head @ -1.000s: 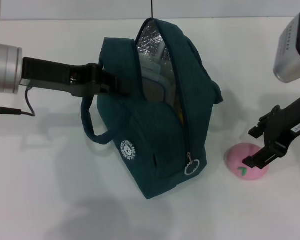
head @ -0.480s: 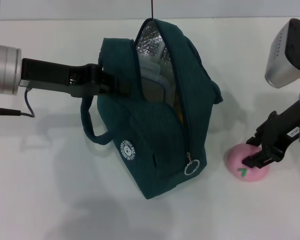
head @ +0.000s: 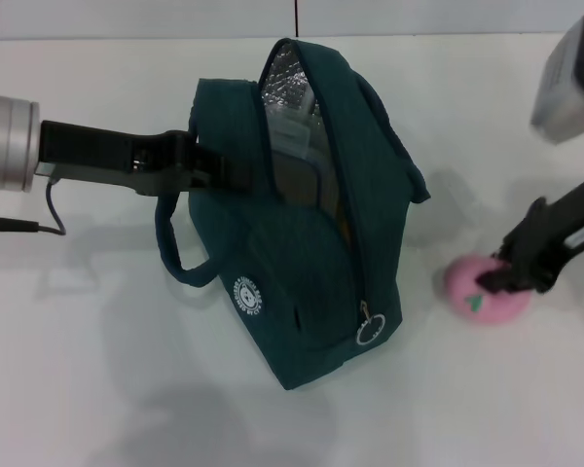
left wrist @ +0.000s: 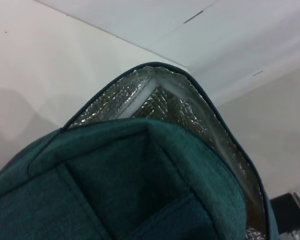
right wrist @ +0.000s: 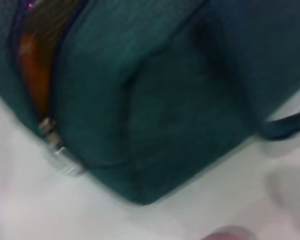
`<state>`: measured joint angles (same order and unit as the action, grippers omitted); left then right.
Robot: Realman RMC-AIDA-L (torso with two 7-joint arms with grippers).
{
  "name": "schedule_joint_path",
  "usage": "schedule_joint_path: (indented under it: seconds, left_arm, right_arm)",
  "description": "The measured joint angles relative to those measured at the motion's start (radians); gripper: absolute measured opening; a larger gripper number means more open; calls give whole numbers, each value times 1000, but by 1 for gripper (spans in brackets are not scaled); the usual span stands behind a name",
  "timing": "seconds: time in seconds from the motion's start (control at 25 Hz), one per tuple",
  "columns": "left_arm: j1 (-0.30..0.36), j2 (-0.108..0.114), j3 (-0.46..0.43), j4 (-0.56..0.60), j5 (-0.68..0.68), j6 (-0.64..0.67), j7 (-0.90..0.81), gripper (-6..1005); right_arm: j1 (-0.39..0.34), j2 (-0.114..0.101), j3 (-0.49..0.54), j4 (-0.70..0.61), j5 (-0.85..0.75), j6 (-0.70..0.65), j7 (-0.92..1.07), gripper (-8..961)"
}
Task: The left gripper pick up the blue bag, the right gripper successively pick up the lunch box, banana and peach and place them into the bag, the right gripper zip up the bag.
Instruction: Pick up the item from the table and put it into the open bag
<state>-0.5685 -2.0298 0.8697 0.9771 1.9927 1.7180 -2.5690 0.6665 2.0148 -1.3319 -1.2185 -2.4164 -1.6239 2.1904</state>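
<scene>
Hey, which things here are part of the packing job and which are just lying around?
Job: blue bag, lunch box inside it, banana inside it, peach, left hand holding the bag, right hand at the peach.

Lying about: nothing.

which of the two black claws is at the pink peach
The right gripper, a black two-finger claw, sits on the round pink toy peach; the left gripper is across at the dark teal fabric bag.
</scene>
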Motion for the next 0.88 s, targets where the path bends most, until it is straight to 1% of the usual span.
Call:
schedule_joint_path:
  seconds: [0.2, 0.24, 0.28, 0.32, 0.4, 0.44, 0.48, 0.56, 0.6, 0.68, 0.76, 0.88]
  left_arm:
    - [2, -4, 0, 0, 0, 0, 7, 32]
    - [2, -5, 0, 0, 0, 0, 7, 32]
    - [2, -5, 0, 0, 0, 0, 7, 32]
    - [2, -6, 0, 0, 0, 0, 8, 32]
    - [3, -6, 0, 0, 0, 0, 8, 32]
    - [2, -6, 0, -1, 0, 0, 9, 32]
    - [1, -6, 0, -4, 0, 0, 10, 32]
    - [-2, -6, 0, -8, 0, -1, 10, 32]
    - [-3, -6, 0, -9, 0, -1, 10, 32]
    - [-5, -6, 0, -10, 0, -1, 10, 32]
    - [-8, -6, 0, -10, -1, -2, 10, 32]
    - [-9, -6, 0, -10, -14, -2, 10, 32]
  right_arm:
    - [-20, -9, 240, -14, -2, 2, 8, 180]
    - [-24, -11, 313, -28, 3, 1, 4, 175]
    - [-26, -12, 356, -39, 8, 0, 0, 171]
    - [-33, -11, 424, -62, 41, -3, -12, 166]
    - [-52, -10, 486, -94, 124, -5, -40, 157]
    - [-74, -10, 513, -115, 233, -6, -72, 152]
    - [-84, -11, 519, -121, 281, -6, -87, 148]
    - [-116, -13, 521, -134, 474, -25, -163, 133]
    - [-124, -13, 519, -136, 544, -37, -197, 125]
    - [-130, -8, 511, -123, 684, -79, -272, 110]
    - [-126, -6, 482, -92, 775, -105, -316, 94]
    - [-108, -5, 417, -39, 828, -111, -362, 69]
